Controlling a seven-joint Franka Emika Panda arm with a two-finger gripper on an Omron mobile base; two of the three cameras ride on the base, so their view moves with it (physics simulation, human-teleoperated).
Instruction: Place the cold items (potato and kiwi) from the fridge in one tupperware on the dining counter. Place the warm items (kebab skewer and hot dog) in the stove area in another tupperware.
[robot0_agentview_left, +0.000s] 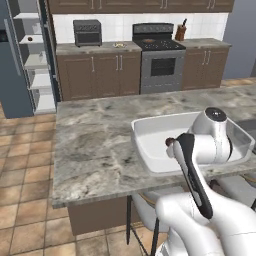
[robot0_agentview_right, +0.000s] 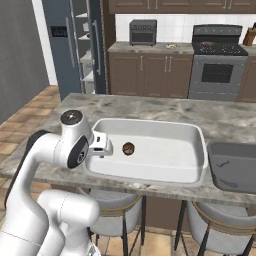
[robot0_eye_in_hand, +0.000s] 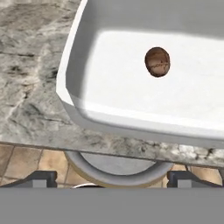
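So the gripper is being held wide open, nothing grasped, while the kiwi is sitting inside the white tupperware.

A grey-veined marble dining counter spans the foreground above a terracotta tile floor. Beyond it, dark brown wooden cabinets flank a stainless steel oven range against a white tiled wall (a black toaster oven sits on top). Grey cushioned stools stand beneath the counter.
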